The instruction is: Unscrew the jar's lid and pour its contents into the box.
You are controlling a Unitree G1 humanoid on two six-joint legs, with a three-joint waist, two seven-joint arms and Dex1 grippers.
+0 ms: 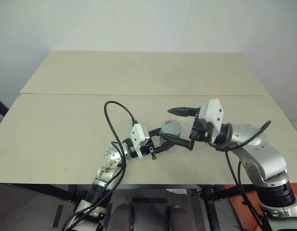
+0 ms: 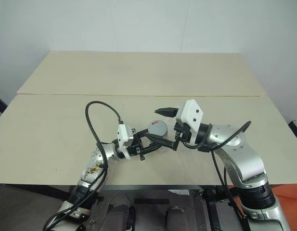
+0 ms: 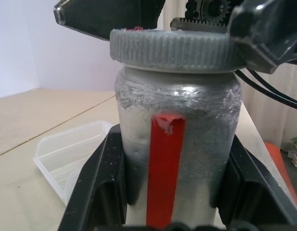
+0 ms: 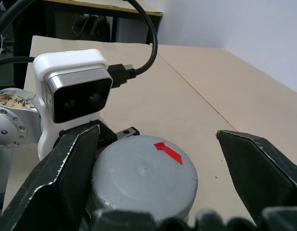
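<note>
Jar (image 3: 177, 159) sits clamped in the left pincer (image 3: 172, 192) above the surface (image 1: 66, 120) — lid (image 4: 143, 178) still on, right pincer (image 4: 158, 159) spread wide around it, box (image 3: 71, 154) just behind the jar.

Silver arms, black cables, white cameras

The left hand (image 3: 172, 192) grips the jar (image 3: 177, 130) at both sides. The lid (image 3: 174, 48) sits on the jar. The box (image 3: 71, 154) lies behind the jar on the table (image 3: 23, 183).
</note>
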